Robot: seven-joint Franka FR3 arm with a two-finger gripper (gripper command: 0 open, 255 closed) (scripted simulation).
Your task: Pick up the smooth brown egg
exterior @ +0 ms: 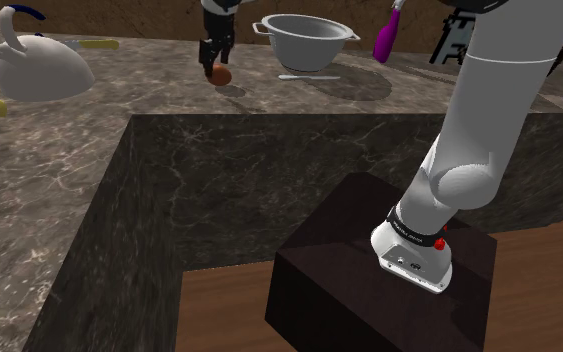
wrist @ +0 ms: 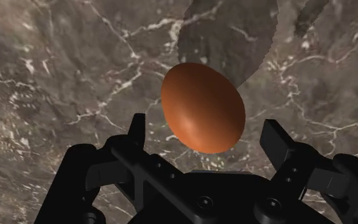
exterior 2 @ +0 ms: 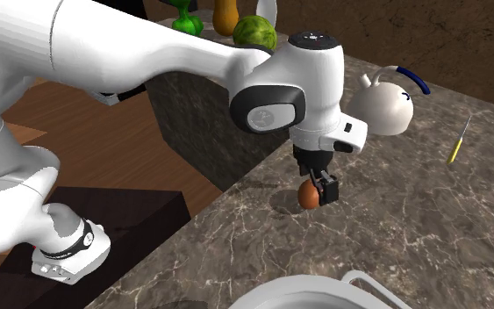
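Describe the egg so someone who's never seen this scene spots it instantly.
Start at the dark marbled counter, which carries a white teapot and a grey two-handled pot. Between those two, directly under the black hand, lies the egg. It is the lone smooth brown oval there; the things nearest it are white or grey.

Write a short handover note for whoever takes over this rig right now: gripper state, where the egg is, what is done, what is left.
Gripper: open, straddling the egg, one finger on each side, neither touching it.
Brown egg: lying on the dark marbled counter, not lifted.
Done: approach and alignment over the egg.
Left: close the fingers on the egg, probably gently, then lift it off the counter.
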